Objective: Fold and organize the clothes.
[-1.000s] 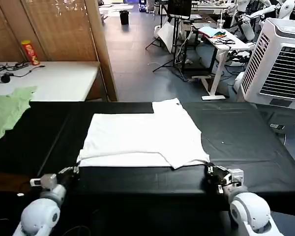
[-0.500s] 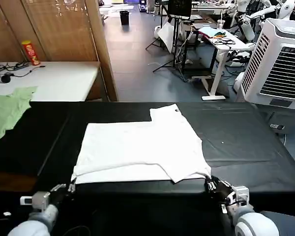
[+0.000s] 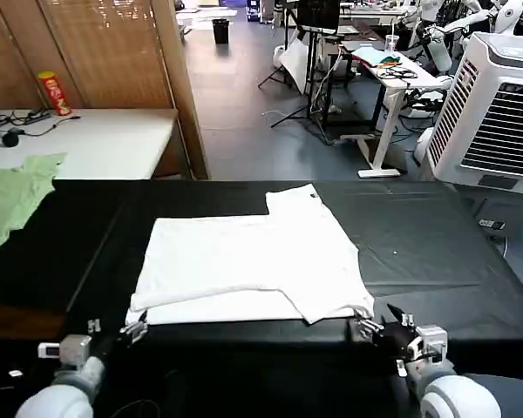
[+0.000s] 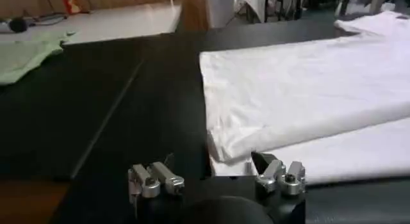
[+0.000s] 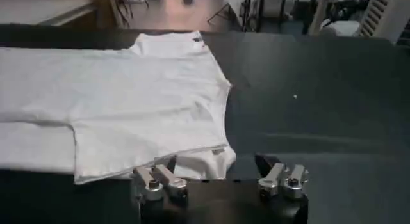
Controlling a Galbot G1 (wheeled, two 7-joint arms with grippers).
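We log the left gripper at the near edge of the black table, fingers spread and empty, just off the T-shirt's near left corner. The shirt lies partly folded, long axis running left to right. The right gripper, likewise spread (nothing held), sits beside the near right corner; both seem equally near.

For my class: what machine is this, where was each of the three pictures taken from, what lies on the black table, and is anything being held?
It is a two-armed robot. One picture comes from a camera on its head, the other two from cameras on its wrists. On the black table lies a white T-shirt, partly folded, plain side up. The left gripper and the right gripper sit at the shirt's near corners, both open and holding nothing. A light green garment lies at the far left.
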